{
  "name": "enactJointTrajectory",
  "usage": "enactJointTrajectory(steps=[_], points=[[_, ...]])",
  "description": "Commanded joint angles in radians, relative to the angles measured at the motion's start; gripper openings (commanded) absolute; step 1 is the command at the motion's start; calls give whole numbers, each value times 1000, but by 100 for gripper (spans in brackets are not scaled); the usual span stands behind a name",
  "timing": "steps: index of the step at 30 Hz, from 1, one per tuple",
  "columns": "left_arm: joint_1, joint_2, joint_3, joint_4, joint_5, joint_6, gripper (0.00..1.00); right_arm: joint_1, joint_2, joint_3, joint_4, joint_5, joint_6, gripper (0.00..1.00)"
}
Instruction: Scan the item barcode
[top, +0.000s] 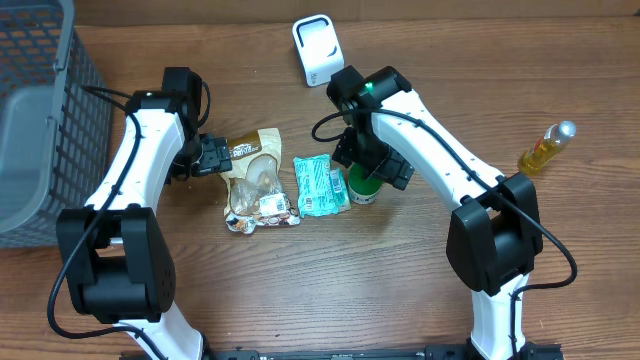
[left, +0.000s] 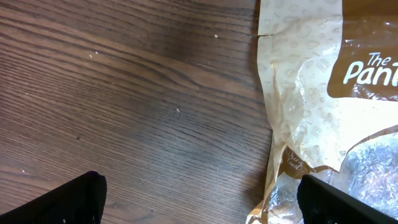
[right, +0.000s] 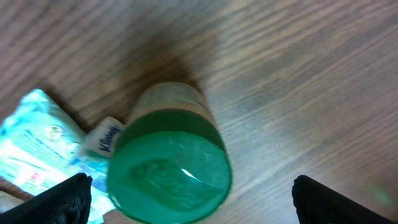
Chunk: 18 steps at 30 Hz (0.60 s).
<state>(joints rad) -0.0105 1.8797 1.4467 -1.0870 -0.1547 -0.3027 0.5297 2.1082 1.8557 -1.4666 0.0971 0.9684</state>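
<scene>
A beige snack bag (top: 257, 180) lies flat on the table, with a teal tissue pack (top: 320, 186) to its right. Beside the pack stands a green-lidded jar (top: 361, 188). A white scanner (top: 317, 48) stands at the back. My left gripper (top: 210, 157) is open at the bag's left end; in the left wrist view the bag (left: 311, 93) reaches under the right finger (left: 348, 202). Open too, my right gripper (top: 377, 165) hangs over the jar. The jar's green lid (right: 169, 167) sits between the fingers, nearer the left one, with a wide gap on the right.
A grey wire basket (top: 40, 120) fills the far left of the table. A small yellow bottle (top: 546, 148) stands at the right. The tissue pack (right: 37, 149) shows at the left of the right wrist view, next to the jar.
</scene>
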Motion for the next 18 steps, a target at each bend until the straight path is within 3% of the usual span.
enactJointTrajectory(steps=[1,18], points=[[3,7,15,1,-10,19,99,3,-8,-5,25,19,5,100],[3,7,14,1,-10,19,100,-4,-3,-121,147,19,-2,98]])
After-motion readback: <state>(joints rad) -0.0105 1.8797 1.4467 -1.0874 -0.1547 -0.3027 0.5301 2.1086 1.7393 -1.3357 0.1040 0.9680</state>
